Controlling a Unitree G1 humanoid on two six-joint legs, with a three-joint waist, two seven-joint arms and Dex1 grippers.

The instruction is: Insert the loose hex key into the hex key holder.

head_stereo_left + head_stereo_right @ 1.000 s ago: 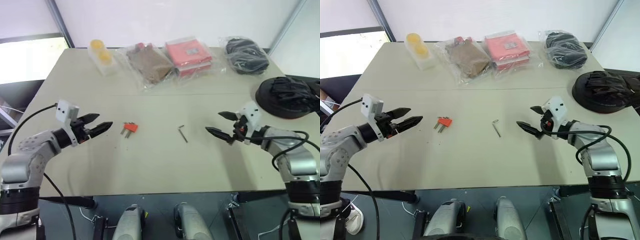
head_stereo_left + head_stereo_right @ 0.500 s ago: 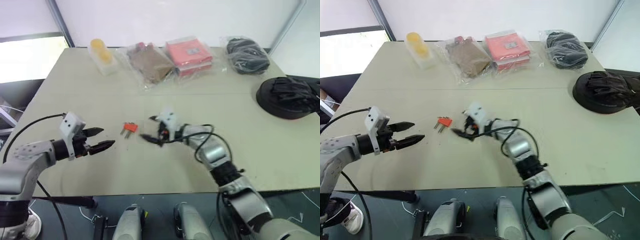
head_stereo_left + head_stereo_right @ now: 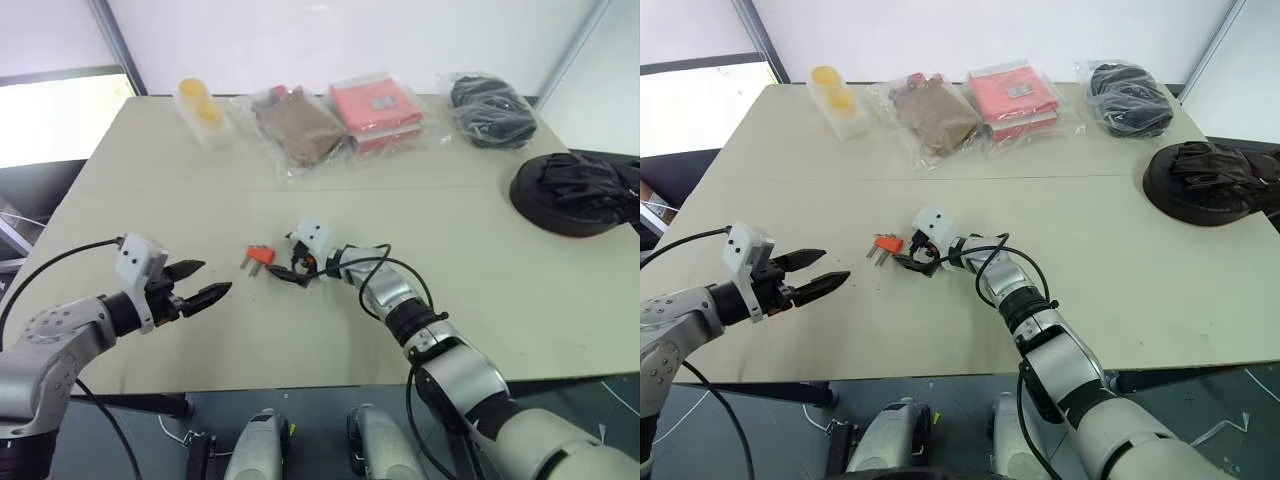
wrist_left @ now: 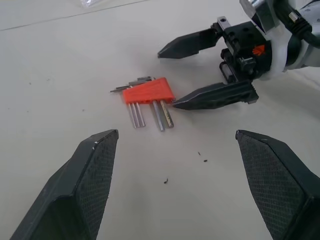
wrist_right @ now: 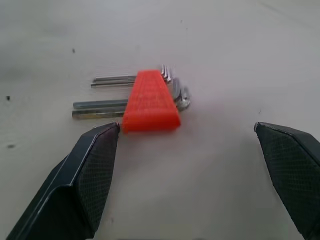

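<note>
Right gripper (image 3: 908, 255) gapes wide just beside the holder (image 3: 888, 243); left gripper (image 3: 816, 272) hangs open nearby.

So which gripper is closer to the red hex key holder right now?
The right. The right gripper sits open right beside the hex key holder, one finger nearly touching it; the left gripper hangs open, farther off.

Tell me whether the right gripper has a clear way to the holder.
Probably yes. The right gripper is open right beside the holder, one finger nearly at the red block, with bare table between them.
</note>
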